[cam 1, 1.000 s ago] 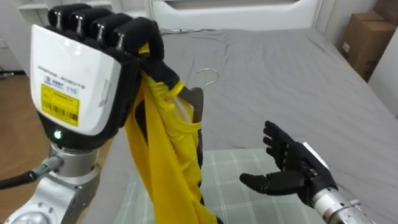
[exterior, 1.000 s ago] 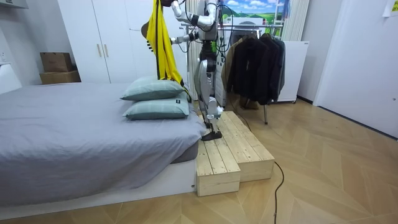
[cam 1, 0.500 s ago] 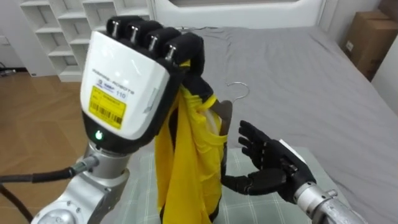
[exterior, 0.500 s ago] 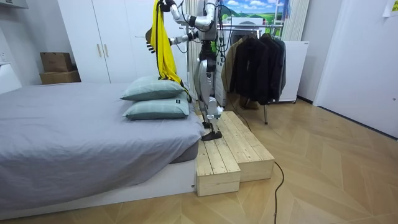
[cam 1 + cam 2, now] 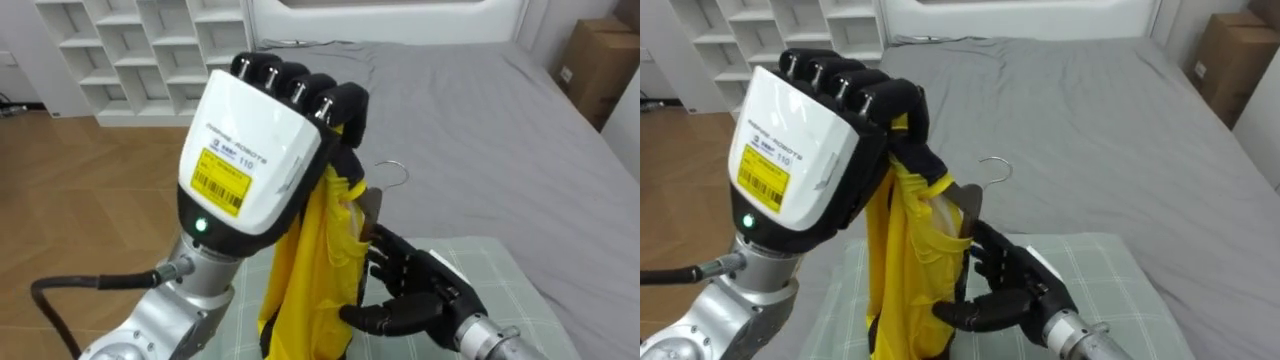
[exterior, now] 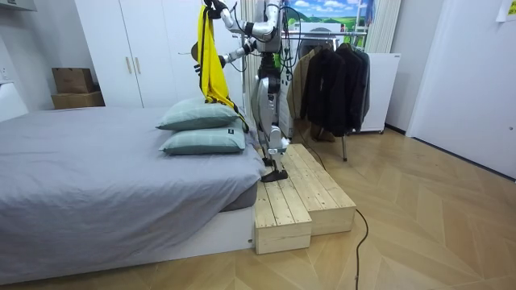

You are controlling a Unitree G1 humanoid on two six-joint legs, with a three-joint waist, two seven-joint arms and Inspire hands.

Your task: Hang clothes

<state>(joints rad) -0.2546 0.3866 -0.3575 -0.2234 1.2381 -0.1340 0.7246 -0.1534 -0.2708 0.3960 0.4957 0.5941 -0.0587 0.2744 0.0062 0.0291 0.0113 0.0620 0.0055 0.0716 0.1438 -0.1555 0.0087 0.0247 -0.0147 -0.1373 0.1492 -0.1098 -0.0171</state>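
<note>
- The left hand (image 5: 255, 150) is raised high, near the camera, with its fingers curled tight on the top of the yellow garment (image 5: 305, 270).
- The garment hangs straight down from this hand and has a dark edge.
- A hanger (image 5: 368, 208) is behind the cloth; its metal hook sticks out to the right.
- The right hand (image 5: 415, 295) is low on the right, with fingers spread and relaxed, close against the garment's right side; whether it touches I cannot tell.
- Under the hands lies a checked pillow (image 5: 500, 275), and the grey bed (image 5: 500, 140) spreads far and right.
- White shelves (image 5: 130, 50) stand far left.
- In the room view the robot stands on a wooden platform (image 6: 302, 193) beside the bed, with a clothes rack (image 6: 334, 80) behind it.
</note>
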